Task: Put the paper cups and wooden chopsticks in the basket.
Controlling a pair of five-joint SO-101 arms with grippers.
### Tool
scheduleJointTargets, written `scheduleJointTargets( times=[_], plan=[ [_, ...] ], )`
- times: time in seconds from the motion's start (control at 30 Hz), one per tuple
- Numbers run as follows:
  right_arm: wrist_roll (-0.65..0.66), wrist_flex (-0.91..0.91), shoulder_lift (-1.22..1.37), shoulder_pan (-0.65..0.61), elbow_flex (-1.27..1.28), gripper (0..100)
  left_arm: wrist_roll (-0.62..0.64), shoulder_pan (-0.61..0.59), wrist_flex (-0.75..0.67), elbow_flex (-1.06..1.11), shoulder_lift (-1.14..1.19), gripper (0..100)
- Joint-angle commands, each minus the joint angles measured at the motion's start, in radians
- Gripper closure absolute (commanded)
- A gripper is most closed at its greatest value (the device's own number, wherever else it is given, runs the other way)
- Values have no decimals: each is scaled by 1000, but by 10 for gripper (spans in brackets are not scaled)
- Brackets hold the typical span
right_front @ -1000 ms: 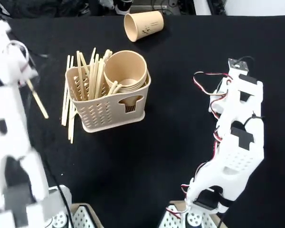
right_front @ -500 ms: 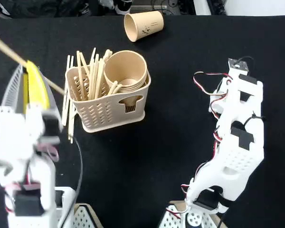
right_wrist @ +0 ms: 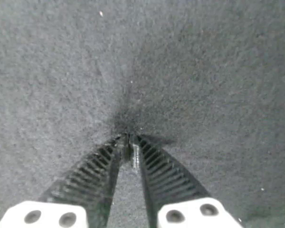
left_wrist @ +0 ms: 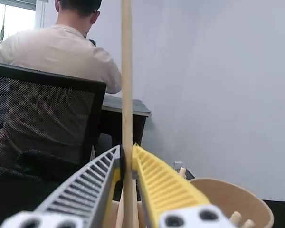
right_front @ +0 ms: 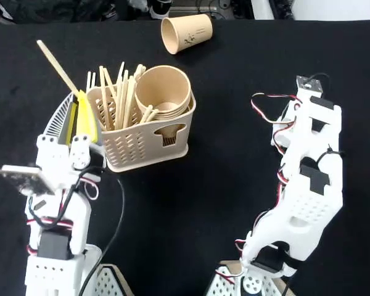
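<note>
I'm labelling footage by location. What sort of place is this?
Most likely an office or lab workspace: small robot arms sit at a black-covered table, and the left wrist view shows a mesh office chair and a desk against a plain pale wall.

— Where is the basket (right_front: 145, 140)?
— On the table (right_front: 203, 191), left of the folded right arm (right_front: 308, 179). Stacked paper cups (right_front: 163, 89) sit in its right half, chopsticks (right_front: 116, 98) in its left.
— And outside it?
— One cup (right_front: 186, 32) lies on its side behind it. The left gripper (right_front: 78, 94), beside its left wall, clamps a lone chopstick (right_front: 52, 58).
</note>
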Motion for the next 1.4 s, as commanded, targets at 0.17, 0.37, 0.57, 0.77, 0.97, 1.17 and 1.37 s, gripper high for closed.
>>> scheduleJointTargets(
  times=[0.17, 0.37, 0.57, 0.77, 0.97, 1.17, 1.37],
  plan=[
    [8, -3, -24, 0, 5, 986, 150, -8, 390, -282, 78, 775],
    [8, -3, -24, 0, 5, 986, 155, -225, 658, -654, 397, 775],
    [8, -3, -24, 0, 5, 986, 152, -343, 723, -929, 922, 775],
    [8, -3, -24, 0, 5, 986, 54, -323, 766, -1191, 1410, 775],
    [8, -3, -24, 0, 5, 986, -12, -274, 971, -1544, 1815, 775],
    [8, -3, -24, 0, 5, 986, -28, -255, 1135, -1896, 2180, 774],
    [8, -3, -24, 0, 5, 986, -81, -242, 1313, -2258, 2486, 780]
  ],
)
